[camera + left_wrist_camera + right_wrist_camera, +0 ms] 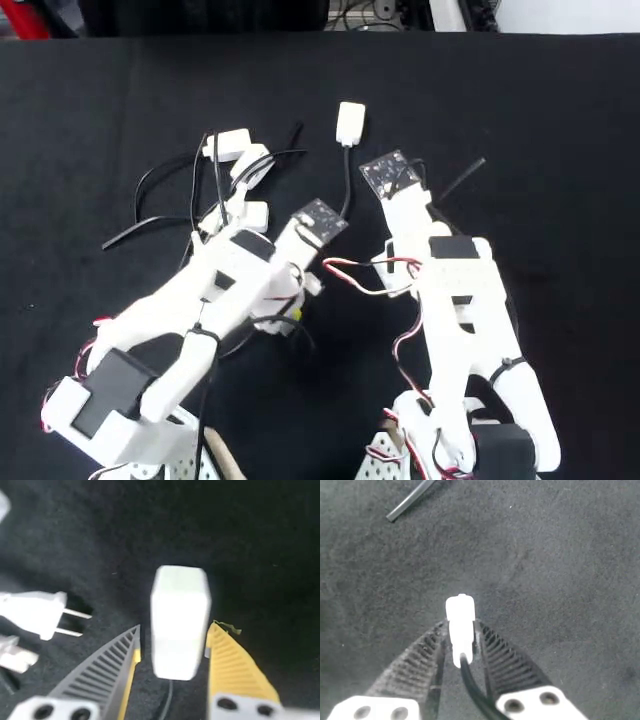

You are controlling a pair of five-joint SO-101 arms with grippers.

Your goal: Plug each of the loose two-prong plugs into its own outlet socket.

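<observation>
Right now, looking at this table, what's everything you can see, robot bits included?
Table cover: one, black, under everything.
Socket block: white, black cord; one at the table's far middle; a similar block between the open jaws of the left gripper, possibly the same.
Small plug: one, white, black cord, clamped in the right gripper.
Two-prong plug: one, white, beside the left gripper.
Tangle of white plugs and black cords: count unclear, beside the left arm.
Loose cord: one, black, near the right arm.
Arms: two, white, near edge.
Grippers: two; left grey and yellow, right dark.

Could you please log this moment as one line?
left gripper open around white block | right gripper shut on corded plug | loose plug beside block
</observation>
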